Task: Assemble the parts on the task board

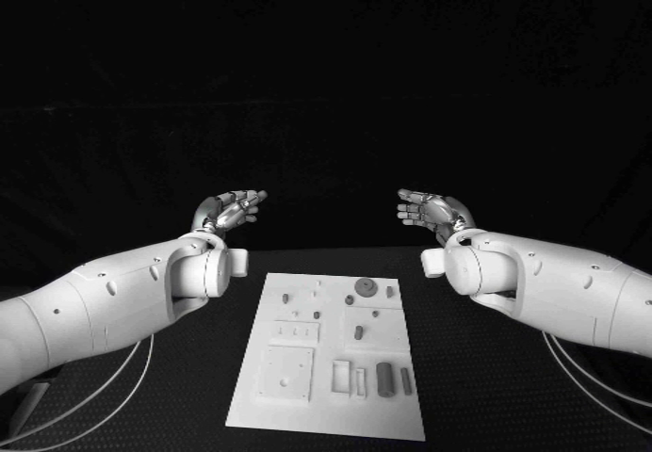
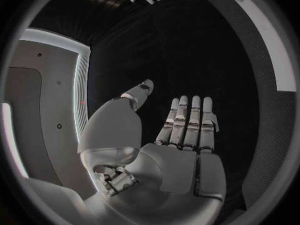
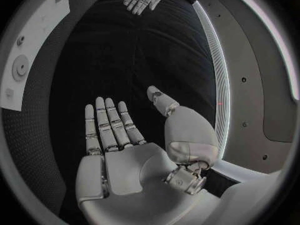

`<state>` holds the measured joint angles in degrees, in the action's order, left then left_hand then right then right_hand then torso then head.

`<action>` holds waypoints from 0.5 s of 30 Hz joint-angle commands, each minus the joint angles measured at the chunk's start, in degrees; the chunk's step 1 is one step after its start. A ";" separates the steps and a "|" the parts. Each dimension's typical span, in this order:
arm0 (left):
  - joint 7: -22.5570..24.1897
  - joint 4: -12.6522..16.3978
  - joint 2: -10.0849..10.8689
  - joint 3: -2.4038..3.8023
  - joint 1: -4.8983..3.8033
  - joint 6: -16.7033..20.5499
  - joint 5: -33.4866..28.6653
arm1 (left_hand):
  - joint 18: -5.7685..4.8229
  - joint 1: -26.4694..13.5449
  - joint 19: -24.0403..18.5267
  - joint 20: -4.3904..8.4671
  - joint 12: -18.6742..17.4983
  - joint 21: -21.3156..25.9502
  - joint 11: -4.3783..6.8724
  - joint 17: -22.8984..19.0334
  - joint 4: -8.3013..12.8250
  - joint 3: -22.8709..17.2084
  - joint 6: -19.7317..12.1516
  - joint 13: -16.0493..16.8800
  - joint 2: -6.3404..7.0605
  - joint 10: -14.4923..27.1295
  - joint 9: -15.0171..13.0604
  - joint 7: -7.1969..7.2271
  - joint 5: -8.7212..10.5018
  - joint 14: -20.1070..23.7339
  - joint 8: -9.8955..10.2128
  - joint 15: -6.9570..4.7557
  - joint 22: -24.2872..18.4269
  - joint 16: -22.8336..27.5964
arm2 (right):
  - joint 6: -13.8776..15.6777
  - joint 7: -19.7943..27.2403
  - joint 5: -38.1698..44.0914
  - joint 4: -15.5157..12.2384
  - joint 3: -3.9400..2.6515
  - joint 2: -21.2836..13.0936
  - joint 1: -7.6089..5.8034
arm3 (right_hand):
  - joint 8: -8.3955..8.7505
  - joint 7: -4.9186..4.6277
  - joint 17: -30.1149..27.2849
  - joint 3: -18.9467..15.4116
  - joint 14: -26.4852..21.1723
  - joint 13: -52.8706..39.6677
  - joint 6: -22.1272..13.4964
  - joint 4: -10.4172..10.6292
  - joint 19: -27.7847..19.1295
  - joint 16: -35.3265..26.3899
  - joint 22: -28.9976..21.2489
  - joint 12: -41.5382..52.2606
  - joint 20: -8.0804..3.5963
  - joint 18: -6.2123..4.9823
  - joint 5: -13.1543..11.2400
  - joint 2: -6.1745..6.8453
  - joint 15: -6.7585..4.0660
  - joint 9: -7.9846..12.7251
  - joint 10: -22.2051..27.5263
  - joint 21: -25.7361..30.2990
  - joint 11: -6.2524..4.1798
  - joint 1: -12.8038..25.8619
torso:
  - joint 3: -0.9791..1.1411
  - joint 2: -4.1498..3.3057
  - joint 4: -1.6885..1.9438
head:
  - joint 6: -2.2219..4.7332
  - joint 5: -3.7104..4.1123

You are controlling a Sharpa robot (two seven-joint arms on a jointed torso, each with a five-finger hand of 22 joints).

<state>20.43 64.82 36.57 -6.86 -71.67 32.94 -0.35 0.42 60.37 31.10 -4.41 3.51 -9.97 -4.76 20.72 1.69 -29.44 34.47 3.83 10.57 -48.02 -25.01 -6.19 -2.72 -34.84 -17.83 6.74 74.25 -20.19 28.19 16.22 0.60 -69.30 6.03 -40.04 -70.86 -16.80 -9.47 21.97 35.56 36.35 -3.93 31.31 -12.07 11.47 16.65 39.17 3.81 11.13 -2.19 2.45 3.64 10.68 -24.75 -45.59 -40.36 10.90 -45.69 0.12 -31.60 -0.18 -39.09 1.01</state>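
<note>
So there's one black counter (image 1: 489, 377), and one white board (image 1: 272, 414) lying flat in the middle of it, long side running away from the robot.

Two white arms come in, one from each side, and both are raised above the far end of the board. The left robot hand (image 1: 228, 209) is up in the air beyond the board's far left corner, palm turned inward, fingers apart and only lightly curved, nothing in it. The left wrist view backs that up: its fingers (image 2: 187, 122) are stretched out straight side by side with the thumb off to the side. The right robot hand (image 1: 432, 213) mirrors it beyond the far right corner, also spread and empty. Neither one touches the board, and they're well apart from each other.

On the board I count roughly eight small grey parts, some too tiny to be sure of: one round disc (image 1: 366, 286) near the far end, one small peg (image 1: 359, 331) around the middle, and two upright-looking cylinders (image 1: 386, 379) side by side near the close right corner.
</note>
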 commanded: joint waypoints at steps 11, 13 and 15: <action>-8.73 -9.61 -3.18 -2.26 -4.32 -13.06 -0.30 | -0.16 2.94 4.93 1.80 3.24 -2.68 -2.71 2.08 0.29 0.21 3.94 1.36 -1.22 -7.92 -1.06 -2.41 -0.38 -7.08 -1.96 1.62 2.16 -3.88 | -18.85 -13.15 2.61 8.21 2.11 1.92 -4.01 | -4.51 -1.23 2.53 3.09 8.76 -1.34 8.17 -4.44 6.62 4.92 1.73 3.54 -0.39 -3.76 0.39 2.40 0.35 -2.03 -10.52 -3.47 -0.22 -9.80 | 0.00 -0.01 0.00 | -0.01 0.01; -8.07 -9.07 -2.42 -2.37 -3.69 -15.99 1.43 | 0.38 3.69 6.95 2.35 3.82 -3.90 -2.65 2.77 1.09 0.47 5.11 1.53 -1.72 -9.76 -1.10 -2.81 -0.49 -9.74 -2.35 1.11 2.16 -5.39 | -16.20 -10.45 35.47 13.70 2.11 4.81 -3.54 | -4.86 -1.20 2.96 3.48 10.47 -1.55 9.25 -4.47 8.40 5.77 1.61 4.06 -0.51 -4.43 0.40 2.67 -0.44 -2.04 -12.11 -3.79 -0.45 -10.98 | -0.22 -0.23 0.00 | 0.22 -0.23; -7.91 -8.72 -2.29 -2.38 -3.67 -16.03 2.08 | 1.39 4.86 10.34 3.36 6.26 -6.21 -2.52 4.39 2.32 0.62 8.15 2.45 -2.63 -14.48 -1.53 -3.31 -0.80 -15.07 -3.62 0.03 2.21 -8.45 | -15.77 -10.46 38.92 14.09 2.10 5.04 -3.36 | -5.12 -1.01 3.38 3.84 12.00 -1.71 10.07 -4.52 9.90 6.54 1.52 4.39 -0.63 -5.00 0.41 2.72 -1.10 -2.06 -13.21 -4.08 -0.83 -11.96 | -0.29 -0.29 0.07 | 0.16 -0.22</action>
<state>13.13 55.75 34.34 -9.30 -75.32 20.89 0.09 0.90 64.94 41.02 -1.21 9.49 -15.96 -7.24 24.94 3.99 -28.82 42.34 6.15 7.82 -61.96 -26.48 -9.40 -3.27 -49.18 -21.29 6.86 74.94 -28.23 13.76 5.75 18.99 -55.65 8.13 -34.89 -74.34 -20.61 -10.43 24.27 38.37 44.04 -5.10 38.38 -15.99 17.34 20.97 40.65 6.80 10.84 -4.85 2.45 5.62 10.84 -26.49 -54.60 -43.39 10.67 -54.25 -0.01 -31.76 -0.15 -38.95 0.81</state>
